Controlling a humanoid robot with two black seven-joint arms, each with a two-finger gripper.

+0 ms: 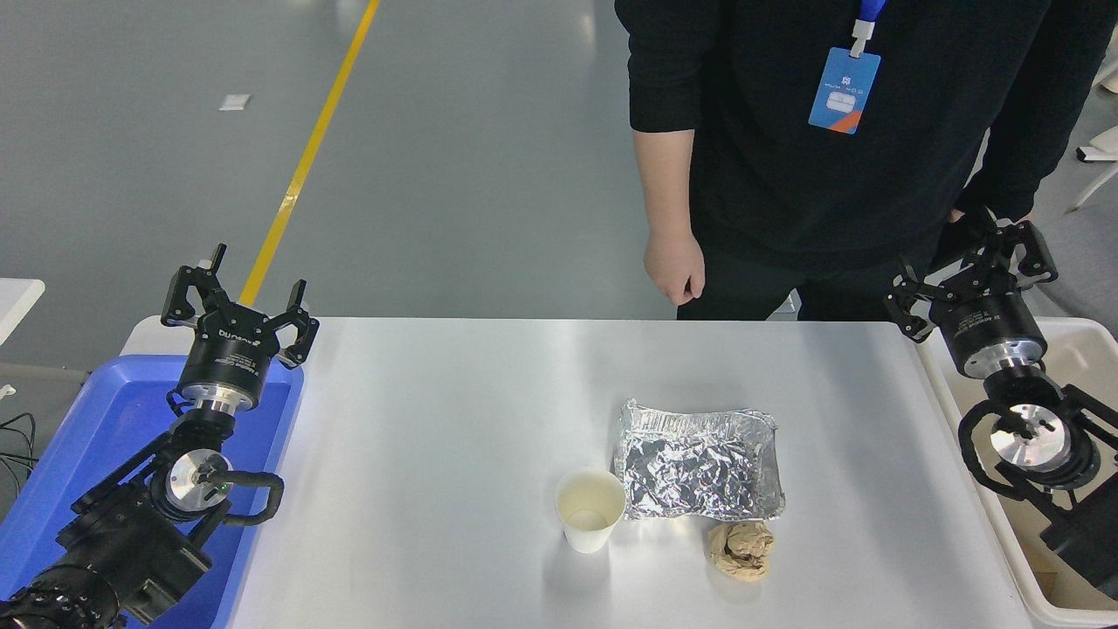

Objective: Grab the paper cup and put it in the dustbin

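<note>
We see the paper cup (590, 510) upright, foil tray (698, 460) touching its right, brown paper ball (741, 549) near; right end effector (969, 261) fingers apart, far right.

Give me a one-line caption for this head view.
Upright paper cup beside crumpled foil tray; both grippers, left and right, open.

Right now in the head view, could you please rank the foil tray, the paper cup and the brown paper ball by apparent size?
1. Foil tray, clearly largest.
2. Paper cup.
3. Brown paper ball, slightly smaller than the cup; all three sit close together, so nearness hardly matters.
</note>
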